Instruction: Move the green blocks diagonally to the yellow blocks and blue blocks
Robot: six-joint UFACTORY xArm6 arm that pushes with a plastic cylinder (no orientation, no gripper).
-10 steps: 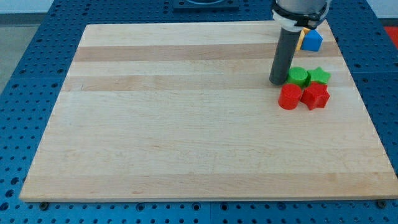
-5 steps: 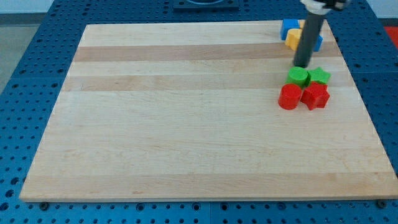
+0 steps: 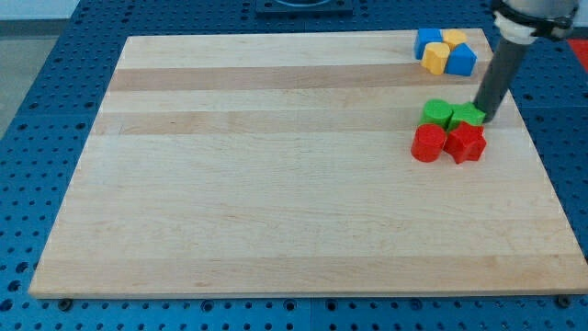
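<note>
Two green blocks sit at the view's right: a green cylinder (image 3: pixel 437 113) and a green star-shaped block (image 3: pixel 465 116), touching each other. Directly below them lie a red cylinder (image 3: pixel 427 143) and a red star-shaped block (image 3: pixel 466 142). My tip (image 3: pixel 488 119) rests at the right edge of the green star block, touching it. At the view's top right is a cluster of two blue blocks (image 3: pixel 427 40) (image 3: pixel 462 60) and two yellow blocks (image 3: pixel 435 58) (image 3: pixel 455 38).
The wooden board (image 3: pixel 276 184) lies on a blue perforated table (image 3: pixel 37 138). The board's right edge runs close to the right of my tip.
My tip has moved from the left of the green cylinder, around above the green blocks, to the right side of the green star. The green blocks have shifted slightly left.
</note>
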